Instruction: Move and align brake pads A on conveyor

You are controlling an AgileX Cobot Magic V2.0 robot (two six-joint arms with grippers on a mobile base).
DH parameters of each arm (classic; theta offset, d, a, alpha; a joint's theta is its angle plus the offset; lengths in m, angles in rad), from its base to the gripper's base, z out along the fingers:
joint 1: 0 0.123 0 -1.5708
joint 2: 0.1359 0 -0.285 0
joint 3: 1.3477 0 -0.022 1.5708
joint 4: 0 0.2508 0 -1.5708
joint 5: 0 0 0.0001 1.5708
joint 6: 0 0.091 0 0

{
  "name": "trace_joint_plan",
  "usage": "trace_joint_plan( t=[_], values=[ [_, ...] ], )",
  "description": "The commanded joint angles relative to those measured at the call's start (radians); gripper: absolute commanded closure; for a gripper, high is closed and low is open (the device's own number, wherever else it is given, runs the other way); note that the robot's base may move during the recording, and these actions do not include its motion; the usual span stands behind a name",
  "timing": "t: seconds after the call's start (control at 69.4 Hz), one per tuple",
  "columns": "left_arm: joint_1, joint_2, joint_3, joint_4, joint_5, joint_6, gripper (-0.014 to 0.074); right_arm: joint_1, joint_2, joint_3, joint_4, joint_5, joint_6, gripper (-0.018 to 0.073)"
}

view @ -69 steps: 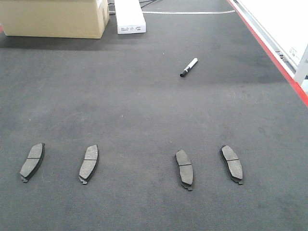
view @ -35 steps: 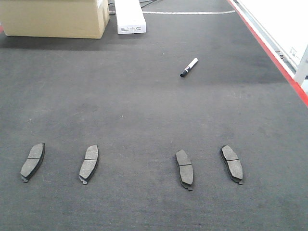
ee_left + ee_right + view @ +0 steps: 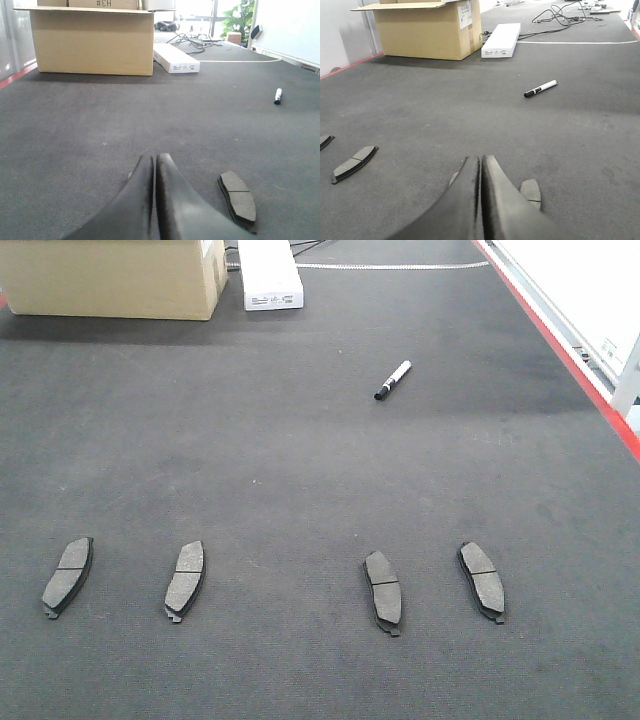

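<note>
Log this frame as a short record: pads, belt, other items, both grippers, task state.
pads: four brake pads on the belt in a rough row, apart from each other: far-left pad, second pad, third pad, far-right pad
pad tilt: left two lean one way, right two the other; not parallel
surface: conveyor
other items: marker pen, cardboard box, white carton
left gripper: shut, holding nothing
right gripper: shut, holding nothing
task state: no pad gripped

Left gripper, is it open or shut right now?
Shut. In the left wrist view the left gripper has both fingers pressed together, nothing between them, above the conveyor.
</note>
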Motion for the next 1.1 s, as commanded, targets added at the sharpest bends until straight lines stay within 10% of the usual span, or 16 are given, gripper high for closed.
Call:
trace_joint_plan(
  t=[0.0,0.894,1.081],
  values=[
    [0.001,-0.026,-0.004,-0.005,-0.075,-0.005,0.0604,-0.001,0.01,-0.025,-0.014,-0.067,-0.004,0.0568],
    [0.001,-0.024,-0.004,0.001,-0.072,-0.005,0.0604,-0.004,0.006,-0.021,-0.013,-0.066,-0.004,0.0568],
    [0.001,-0.024,-0.004,0.001,-0.072,-0.005,0.0604,-0.126,0.007,0.021,0.154,-0.124,-0.169,0.0568]
  ],
)
